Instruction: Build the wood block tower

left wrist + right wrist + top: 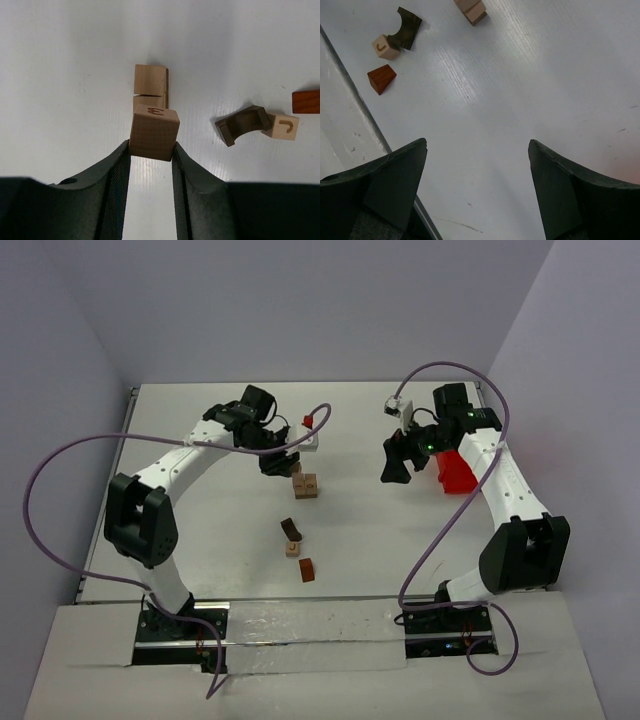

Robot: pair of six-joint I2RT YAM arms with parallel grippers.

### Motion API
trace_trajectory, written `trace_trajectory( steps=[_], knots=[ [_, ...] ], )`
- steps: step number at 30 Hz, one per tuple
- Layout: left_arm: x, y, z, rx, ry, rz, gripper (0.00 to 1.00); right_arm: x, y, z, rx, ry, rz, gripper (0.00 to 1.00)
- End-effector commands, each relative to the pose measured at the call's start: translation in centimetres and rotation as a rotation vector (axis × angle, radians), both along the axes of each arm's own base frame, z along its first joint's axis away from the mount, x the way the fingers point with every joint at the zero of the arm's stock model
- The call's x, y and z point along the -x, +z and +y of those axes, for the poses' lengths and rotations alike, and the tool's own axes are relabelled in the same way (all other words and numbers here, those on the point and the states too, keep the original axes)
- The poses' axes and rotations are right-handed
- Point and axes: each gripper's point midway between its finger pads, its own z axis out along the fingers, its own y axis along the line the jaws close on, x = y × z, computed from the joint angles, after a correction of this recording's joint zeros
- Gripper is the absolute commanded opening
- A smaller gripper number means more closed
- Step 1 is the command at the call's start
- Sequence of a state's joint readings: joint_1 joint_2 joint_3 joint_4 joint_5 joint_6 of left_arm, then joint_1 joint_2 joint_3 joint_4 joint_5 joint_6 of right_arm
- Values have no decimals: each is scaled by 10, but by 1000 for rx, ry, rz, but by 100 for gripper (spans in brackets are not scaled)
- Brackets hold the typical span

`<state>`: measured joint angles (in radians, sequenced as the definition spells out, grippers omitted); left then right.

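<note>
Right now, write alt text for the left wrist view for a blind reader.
The left gripper pinches a light tan lettered cube close to a small cluster of tan blocks on the white table. To the right, a dark brown arch touches a tan J cube, and a reddish-brown block sits at the frame's edge.

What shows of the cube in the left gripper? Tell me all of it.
The cube is light tan wood with faint grain and crisp edges, with a dark engraved letter on one face that is hard to read. The left gripper is shut on it, a dark finger pressing each side near its lower edge. It sits slightly turned over the white table, overlapping the tan blocks beyond; whether it touches them cannot be told.
</note>
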<state>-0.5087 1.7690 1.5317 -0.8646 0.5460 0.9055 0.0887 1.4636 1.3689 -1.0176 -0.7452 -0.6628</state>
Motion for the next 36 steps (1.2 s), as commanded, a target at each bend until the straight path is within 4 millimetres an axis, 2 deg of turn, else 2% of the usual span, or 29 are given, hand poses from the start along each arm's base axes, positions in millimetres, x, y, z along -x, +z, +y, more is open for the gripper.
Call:
trace_trajectory(
  steps=[1,4,13,22,29,36],
  knots=[
    [-11,10,-10,21,44,40,3,-13,15,0,-11,-11,-56,89],
    [-15,9,-13,27,49,47,5,-14,16,0,-10,-9,-59,89],
    [-15,-10,-16,-5,58,82,15,-14,12,1,-11,-4,-50,89],
    [-20,-25,-16,-41,88,96,17,-17,13,1,-14,-4,-51,89],
    [-24,-31,-16,-56,104,89,21,-16,12,1,-13,-5,-48,89],
    [-23,-34,-16,-66,100,87,29,-16,12,1,-11,-6,-47,89]
  ],
)
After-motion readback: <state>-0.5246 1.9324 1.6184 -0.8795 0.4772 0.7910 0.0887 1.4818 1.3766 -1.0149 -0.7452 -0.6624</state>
